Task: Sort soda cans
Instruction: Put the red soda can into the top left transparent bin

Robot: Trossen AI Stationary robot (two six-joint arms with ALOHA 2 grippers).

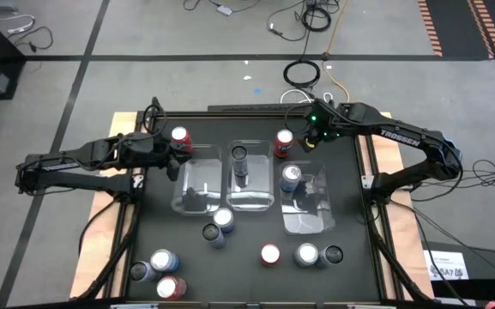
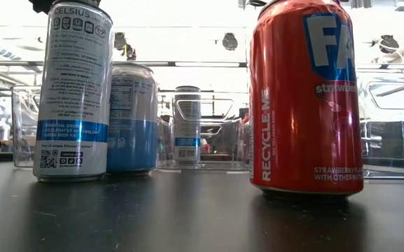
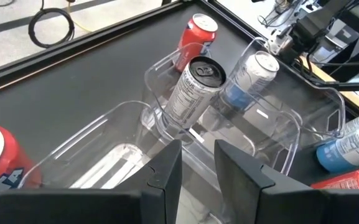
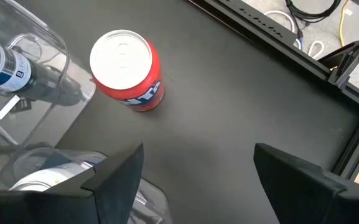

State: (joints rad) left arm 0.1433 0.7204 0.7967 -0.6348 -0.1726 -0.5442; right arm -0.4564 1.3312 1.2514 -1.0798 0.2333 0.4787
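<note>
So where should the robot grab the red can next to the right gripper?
Probably round the middle of its body, coming down from above. The red can stands upright on the mat with open space on two sides; clear bins sit close on the other two. The right gripper hangs open beside it, wide enough to straddle the round wall.

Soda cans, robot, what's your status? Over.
Left gripper empty above left bin. Right gripper open beside red can. Nothing blocking.
</note>
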